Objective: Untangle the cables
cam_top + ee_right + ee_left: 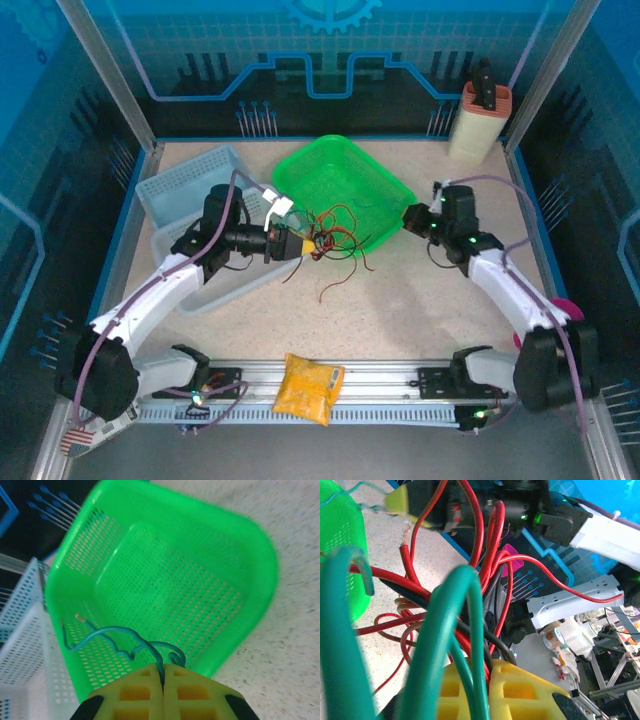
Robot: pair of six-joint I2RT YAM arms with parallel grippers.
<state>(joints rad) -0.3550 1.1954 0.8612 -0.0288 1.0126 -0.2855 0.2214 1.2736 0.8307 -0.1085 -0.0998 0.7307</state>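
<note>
A tangle of red, green, black and brown cables (333, 241) hangs over the front edge of the green basket (345, 185). My left gripper (298, 244) is shut on this bundle. In the left wrist view the strands (470, 605) run down between the yellow fingers (530, 690) of the left gripper (490, 669). My right gripper (411, 218) hovers over the basket's right rim. In the right wrist view it (163, 674) is shut on one curly green cable (115, 630), which hangs over the basket's mesh floor (165, 575).
Two blue-grey baskets (190, 190) sit at the left, under my left arm. A beige container (478, 125) stands at the back right corner. A yellow bag (308, 388) rests on the front rail. A loose red cable (340, 280) hangs above the table.
</note>
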